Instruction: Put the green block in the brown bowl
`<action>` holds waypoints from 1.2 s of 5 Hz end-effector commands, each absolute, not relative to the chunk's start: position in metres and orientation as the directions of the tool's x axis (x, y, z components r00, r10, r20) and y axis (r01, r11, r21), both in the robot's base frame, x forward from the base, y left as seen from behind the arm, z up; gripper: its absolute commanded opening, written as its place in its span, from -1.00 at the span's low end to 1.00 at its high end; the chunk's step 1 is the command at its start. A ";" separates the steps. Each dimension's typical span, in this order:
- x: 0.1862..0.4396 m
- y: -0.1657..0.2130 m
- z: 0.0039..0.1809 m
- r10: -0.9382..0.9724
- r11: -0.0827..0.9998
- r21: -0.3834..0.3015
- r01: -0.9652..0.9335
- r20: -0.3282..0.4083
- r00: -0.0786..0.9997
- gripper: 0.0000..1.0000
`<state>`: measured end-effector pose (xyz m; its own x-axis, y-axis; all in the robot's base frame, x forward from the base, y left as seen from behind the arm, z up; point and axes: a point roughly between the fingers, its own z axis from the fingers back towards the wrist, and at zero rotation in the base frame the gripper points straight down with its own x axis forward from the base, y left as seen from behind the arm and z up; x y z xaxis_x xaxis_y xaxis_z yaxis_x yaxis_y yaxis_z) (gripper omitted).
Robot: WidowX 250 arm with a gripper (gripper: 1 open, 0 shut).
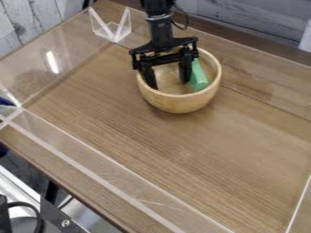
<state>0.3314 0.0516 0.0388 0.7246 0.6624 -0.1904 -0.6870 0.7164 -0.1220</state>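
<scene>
Since the green block (195,75) looks light and stiff (leaning inside the brown bowl (177,94)), the spread, empty claw (165,68) would best pinch its narrow sides.

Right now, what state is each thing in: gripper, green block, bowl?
gripper: open, jaws spread wide, pointing down over the bowl.
green block: inside the bowl, leaning tilted against its wall, not gripped.
brown bowl: upright on the table, holding the block.
</scene>
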 end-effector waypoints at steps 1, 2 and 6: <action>0.348 0.053 0.069 0.652 0.734 -0.162 -0.660 -0.105 0.751 1.00; 0.350 0.058 0.070 0.651 0.734 -0.174 -0.657 -0.095 0.753 1.00; 0.351 0.066 0.102 0.648 0.712 -0.287 -0.640 -0.081 0.757 1.00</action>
